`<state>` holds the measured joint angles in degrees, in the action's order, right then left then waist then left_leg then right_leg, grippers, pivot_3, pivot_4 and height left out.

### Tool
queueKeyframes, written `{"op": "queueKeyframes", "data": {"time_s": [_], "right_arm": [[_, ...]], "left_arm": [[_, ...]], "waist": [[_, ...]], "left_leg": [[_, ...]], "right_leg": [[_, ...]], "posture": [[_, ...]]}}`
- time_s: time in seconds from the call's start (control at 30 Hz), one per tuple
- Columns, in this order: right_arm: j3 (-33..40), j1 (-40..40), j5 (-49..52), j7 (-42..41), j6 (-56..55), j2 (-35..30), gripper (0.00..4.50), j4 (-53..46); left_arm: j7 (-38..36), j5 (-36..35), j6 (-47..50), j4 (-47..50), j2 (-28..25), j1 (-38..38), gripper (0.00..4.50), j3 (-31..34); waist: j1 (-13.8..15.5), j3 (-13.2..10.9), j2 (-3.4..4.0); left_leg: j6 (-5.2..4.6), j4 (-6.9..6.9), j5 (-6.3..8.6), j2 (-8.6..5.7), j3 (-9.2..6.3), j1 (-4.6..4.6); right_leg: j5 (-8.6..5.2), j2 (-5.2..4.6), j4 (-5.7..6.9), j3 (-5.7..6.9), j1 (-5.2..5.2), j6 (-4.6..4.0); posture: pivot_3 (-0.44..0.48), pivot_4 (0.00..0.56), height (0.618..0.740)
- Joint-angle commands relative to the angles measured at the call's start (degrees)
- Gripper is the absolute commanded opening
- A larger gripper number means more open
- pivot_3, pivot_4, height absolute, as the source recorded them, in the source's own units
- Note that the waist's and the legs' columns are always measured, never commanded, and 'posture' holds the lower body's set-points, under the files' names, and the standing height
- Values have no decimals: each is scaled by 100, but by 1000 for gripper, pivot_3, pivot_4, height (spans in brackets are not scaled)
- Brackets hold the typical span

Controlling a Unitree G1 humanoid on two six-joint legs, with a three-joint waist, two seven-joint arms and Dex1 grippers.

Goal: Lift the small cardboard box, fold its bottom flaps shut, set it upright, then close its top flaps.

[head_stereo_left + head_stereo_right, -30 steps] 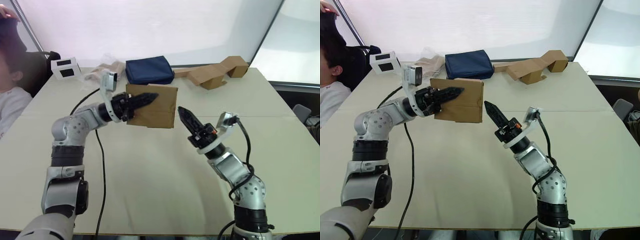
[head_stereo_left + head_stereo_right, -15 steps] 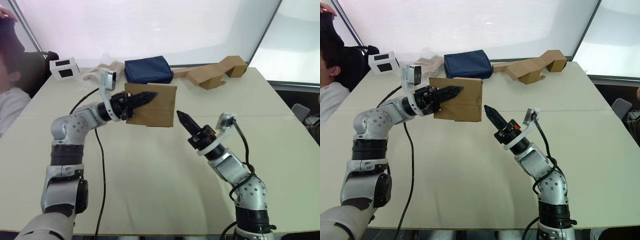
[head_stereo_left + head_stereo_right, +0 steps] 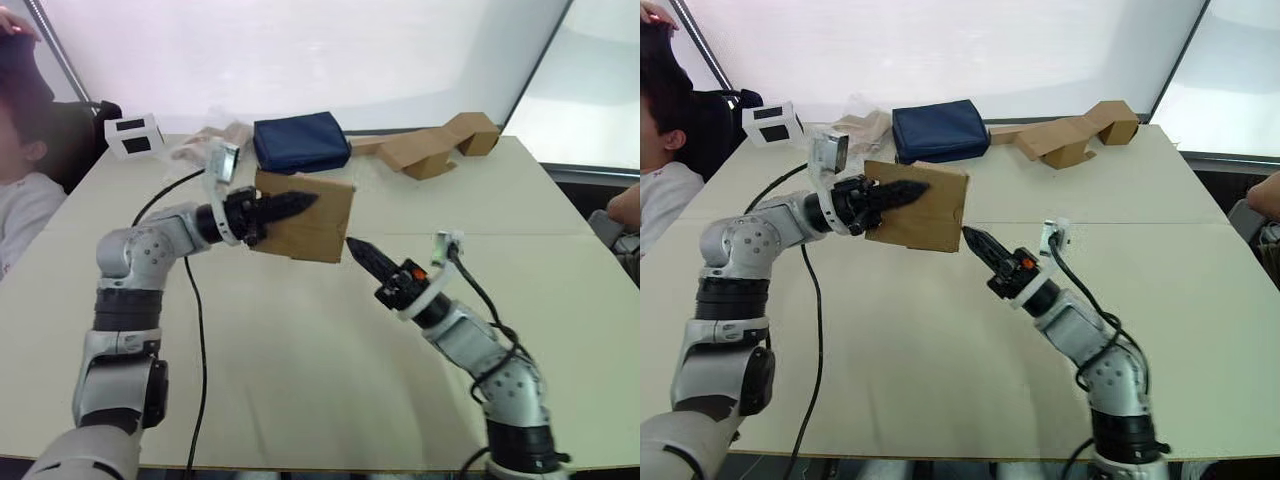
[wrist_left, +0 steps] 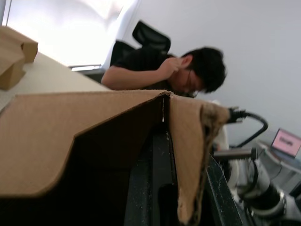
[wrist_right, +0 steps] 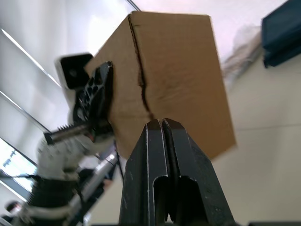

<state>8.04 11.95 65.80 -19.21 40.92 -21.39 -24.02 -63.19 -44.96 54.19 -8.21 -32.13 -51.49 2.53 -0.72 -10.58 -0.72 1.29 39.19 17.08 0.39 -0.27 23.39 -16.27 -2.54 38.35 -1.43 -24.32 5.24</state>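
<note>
Nearest the camera, the right gripper (image 3: 974, 239) has its two fingers pressed together on nothing, its tip at the lower corner of the small cardboard box (image 3: 923, 208). The left gripper (image 3: 902, 190) holds that box lifted above the table (image 3: 940, 400), one finger across its outer face and, judging by the wrist view, the other inside, clamping one wall. Beyond it lie a navy pouch (image 3: 940, 129) and bent cardboard pieces (image 3: 1070, 132). With only one thin wall pinched, a hard push on the bottom flaps could twist the box loose or crumple it.
</note>
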Motion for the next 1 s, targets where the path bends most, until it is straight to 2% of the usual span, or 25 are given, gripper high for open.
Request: {"op": "queueKeyframes", "data": {"time_s": [0.03, 0.1, 0.2, 0.3, 0.43, 0.6, 0.63, 0.7, 0.83, 0.87, 1.0], "right_arm": [[254, -126, -756, -790, 241, -1565, 8, -559], [122, -212, -1247, -1181, 177, -2286, 8, -634], [-113, -336, -1970, -1659, -48, -3034, 8, -702], [-309, -386, -2582, -1932, -247, -3463, 8, -737], [-399, -421, -2959, -2000, -354, -3453, 8, -770], [-510, -632, -3271, -1889, -465, -3144, 8, -840], [-609, -653, -3426, -1861, -509, -3095, 0, -803], [-847, -678, -3785, -1858, -582, -3101, 0, -734], [-1031, -654, -4104, -1966, -658, -3077, 0, -647], [-1031, -578, -4104, -1991, -673, -3002, 0, -563], [-994, -451, -4075, -2131, -704, -2829, 0, -424]], "left_arm": [[-960, 1045, -289, 404, -746, -811, 0, -1425], [-1308, 1504, -616, 344, -884, -1075, 0, -1985], [-1657, 2118, -1039, 196, -859, -1434, 0, -2623], [-1831, 2981, -1463, 5, -597, -1793, 0, -3502], [-1857, 3650, -1523, -260, -162, -2019, 0, -4116], [-2077, 3942, -1402, -305, 299, -2057, 0, -4454], [-2030, 4003, -1453, -429, 387, -2076, 429, -4425], [-2064, 4104, -1472, -618, 464, -2133, 614, -4402], [-2287, 4127, -1363, -680, 497, -2189, 2266, -4317], [-2474, 3913, -1431, -556, 469, -2183, 2488, -4122], [-2891, 3562, -1256, -474, 253, -2373, 2488, -3678]], "waist": [[5, -1, 0], [5, 1, 3], [-12, 3, 6], [-16, 1, 3], [6, 0, 2], [4, 0, 1], [4, 0, 1], [4, 0, 2], [-8, 0, 2], [-4, 0, 1], [-3, 0, 2]], "left_leg": [[0, 1, 0, -2, 0, 2], [-1, -3, 1, -12, 1, -2], [-4, -5, 2, -12, 0, -5], [-5, -2, 2, -7, -2, -3], [-7, 1, 3, -7, -2, 0], [-9, 1, 4, 0, -4, 1], [-9, 3, 4, 1, -4, 1], [-9, 5, 4, 1, -4, 1], [-9, 5, 4, -5, -4, 1], [-9, 5, 4, -4, -4, 1], [-9, 6, 3, 8, -3, 0]], "right_leg": [[0, 1, -1, 1, 0, 0], [0, 4, -6, 0, 4, 1], [-1, 15, -12, 0, 10, 0], [-1, 26, -12, -3, 9, -1], [-1, 24, -14, -5, 9, 0], [-1, 24, -13, -5, 8, 0], [-1, 24, -13, -5, 8, 0], [-1, 23, -12, -5, 9, 0], [-1, 25, -12, -5, 8, 0], [-1, 25, -11, -5, 8, 0], [-1, 24, -10, -5, 8, 0]], "posture": [[0, 150, 740], [0, 150, 740], [0, 150, 740], [0, 150, 740], [0, 150, 740], [0, 150, 740], [0, 150, 740], [0, 150, 740], [0, 150, 740], [0, 150, 740], [0, 150, 740]]}}
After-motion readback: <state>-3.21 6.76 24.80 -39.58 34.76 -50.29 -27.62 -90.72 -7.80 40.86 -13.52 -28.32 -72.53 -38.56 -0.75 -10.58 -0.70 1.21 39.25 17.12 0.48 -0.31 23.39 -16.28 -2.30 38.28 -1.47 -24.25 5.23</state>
